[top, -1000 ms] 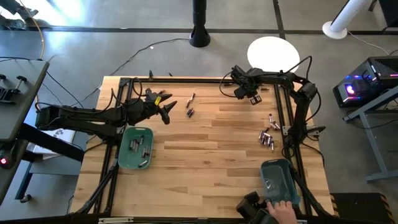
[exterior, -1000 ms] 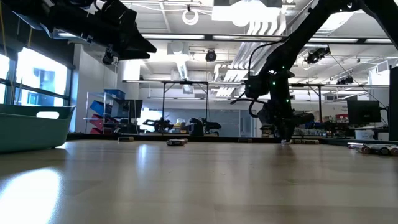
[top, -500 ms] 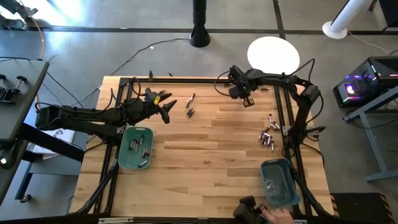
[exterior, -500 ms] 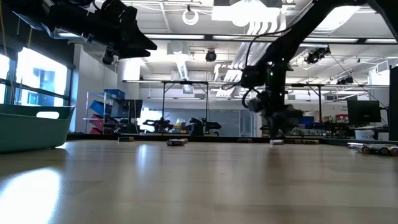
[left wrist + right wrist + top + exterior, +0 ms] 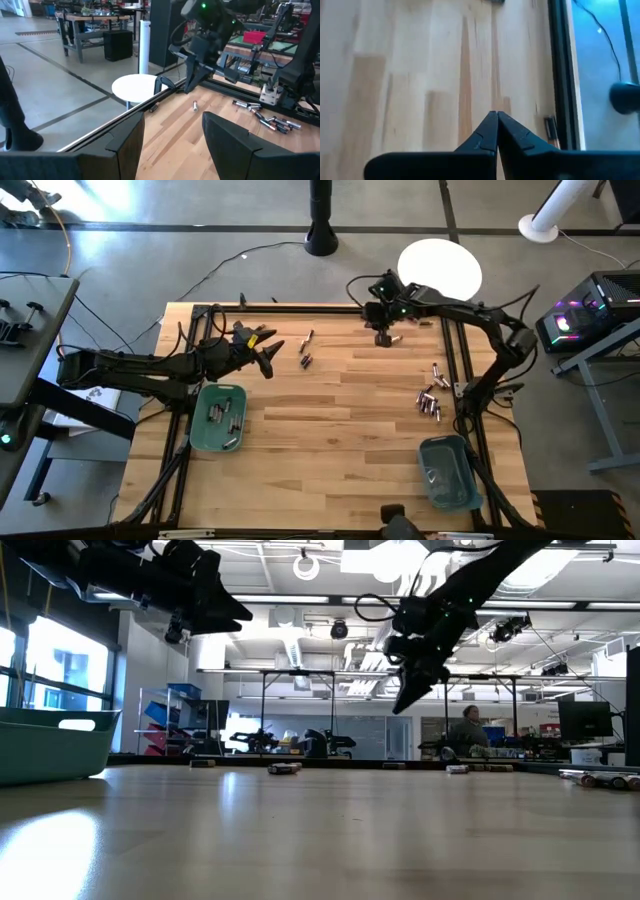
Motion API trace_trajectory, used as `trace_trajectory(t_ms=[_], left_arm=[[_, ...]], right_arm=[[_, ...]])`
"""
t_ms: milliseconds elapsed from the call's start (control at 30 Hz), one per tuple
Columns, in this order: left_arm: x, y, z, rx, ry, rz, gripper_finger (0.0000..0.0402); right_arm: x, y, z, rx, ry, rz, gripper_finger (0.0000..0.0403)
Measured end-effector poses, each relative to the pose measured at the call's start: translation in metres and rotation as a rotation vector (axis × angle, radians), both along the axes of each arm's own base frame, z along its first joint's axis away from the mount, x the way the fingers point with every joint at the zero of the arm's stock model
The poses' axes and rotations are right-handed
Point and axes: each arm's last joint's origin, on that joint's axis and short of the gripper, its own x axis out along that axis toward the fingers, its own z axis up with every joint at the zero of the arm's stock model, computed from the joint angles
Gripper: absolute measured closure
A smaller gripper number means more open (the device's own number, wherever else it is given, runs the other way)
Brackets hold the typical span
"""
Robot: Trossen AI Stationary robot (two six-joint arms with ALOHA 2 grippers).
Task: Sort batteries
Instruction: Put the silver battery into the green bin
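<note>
The batteries lie loose on the wooden table: a pair point(image 5: 305, 360) and one more point(image 5: 308, 337) left of centre, a cluster point(image 5: 430, 398) toward the right edge, and a single one point(image 5: 195, 104) below my right gripper. My right gripper point(image 5: 383, 337) hangs shut above the table near the far edge, holding nothing point(image 5: 495, 116). My left gripper point(image 5: 266, 360) hovers open over the table's left part, above and beyond the left teal bin point(image 5: 220, 418), which holds several batteries. The right teal bin point(image 5: 448, 472) stands near the near right corner.
A black frame rail point(image 5: 300, 308) runs round the table's edges, and a small battery point(image 5: 550, 127) lies beside it. A white round stool point(image 5: 438, 268) stands beyond the far edge. A person point(image 5: 466, 730) sits far back in the room. Bare wood lies in the table's middle.
My right gripper has risen from the tabletop, where its tips were down beside a battery, and has moved toward the table's left along the far edge. The battery stays on the wood. A person's hand at the near edge by the right bin has withdrawn.
</note>
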Motion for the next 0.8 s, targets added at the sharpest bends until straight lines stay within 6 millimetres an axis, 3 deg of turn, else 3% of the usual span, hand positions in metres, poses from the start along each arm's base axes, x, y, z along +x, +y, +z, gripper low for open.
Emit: trace_trajectory(t_ms=[200, 467, 567, 800], left_arm=[[0.000, 0.000, -0.002, -0.004, 0.021, 0.000, 0.0206], [0.000, 0.000, -0.003, -0.012, 0.023, 0.001, 0.0206], [0.000, 0.000, -0.003, -0.011, 0.023, 0.000, 0.0206], [0.000, 0.000, -0.003, -0.011, 0.026, 0.000, 0.0206]], right_arm=[[0.003, 0.004, 0.000, 0.008, 0.000, 0.001, 0.0403], [-0.025, 0.016, -0.028, 0.065, 0.508, -0.039, 0.0392], [-0.026, 0.015, -0.039, 0.081, 0.597, -0.081, 0.0354], [-0.022, 0.014, -0.069, 0.116, 0.752, -0.043, 0.0223]])
